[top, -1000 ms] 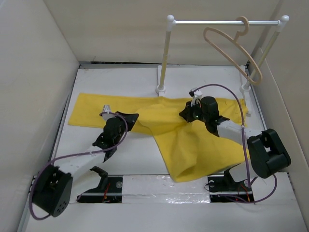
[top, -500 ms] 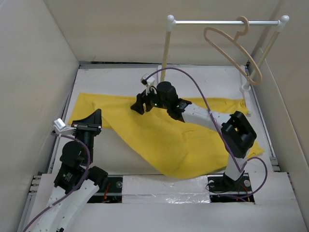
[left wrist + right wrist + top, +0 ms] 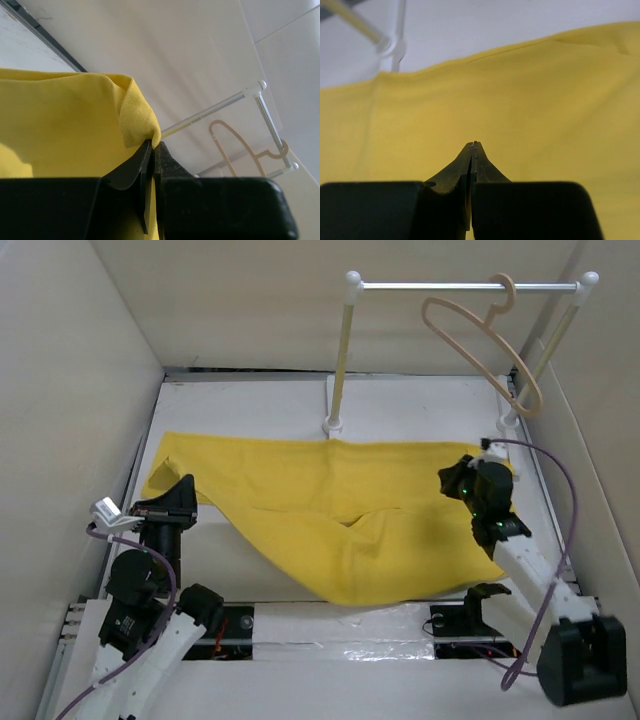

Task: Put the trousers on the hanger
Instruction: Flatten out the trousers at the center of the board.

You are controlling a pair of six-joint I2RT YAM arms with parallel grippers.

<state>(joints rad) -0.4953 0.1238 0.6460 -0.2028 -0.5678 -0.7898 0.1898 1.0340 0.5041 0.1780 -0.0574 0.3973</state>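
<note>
The bright yellow soft cloth trousers [image 3: 330, 490] lie spread on the white table [image 3: 250, 410], with their long axis running from left to right. The left gripper [image 3: 153, 145] is clenched on a folded corner at their left end. The right gripper [image 3: 447, 478] is closed too, over the right end (I see no cloth between its jaws). The thin beige rounded-triangle hanger [image 3: 492, 325] hangs on the white rail [image 3: 450, 285], behind and above that right end, so the right arm is nearer.
</note>
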